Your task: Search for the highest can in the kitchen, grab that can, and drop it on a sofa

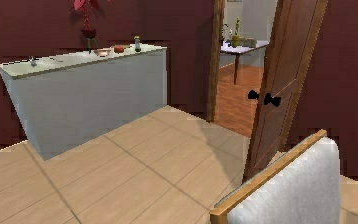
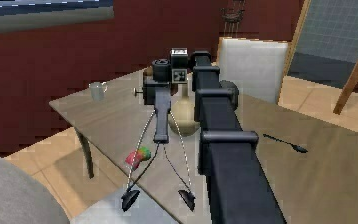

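Pincer (image 2: 159, 200) hangs above the near wooden desk (image 2: 97, 125), close to a red-green blob (image 2: 139, 156); whether it grips anything cannot be told. The far white desk (image 1: 87, 90) bears small things (image 1: 137, 43); I cannot tell whether one is the can.

I see the claw (image 2: 158, 198) at the desk (image 2: 107, 118), cup (image 2: 97, 92) left of it on the desk, chair (image 2: 252, 65) behind. Forward: door (image 1: 282, 80) right of doorway (image 1: 237, 85).

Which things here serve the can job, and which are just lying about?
Job: gripper; counter, whose small dark item might be a can, too small to tell.
Lying about: glass, red-green blob, dark utensil, wooden door.
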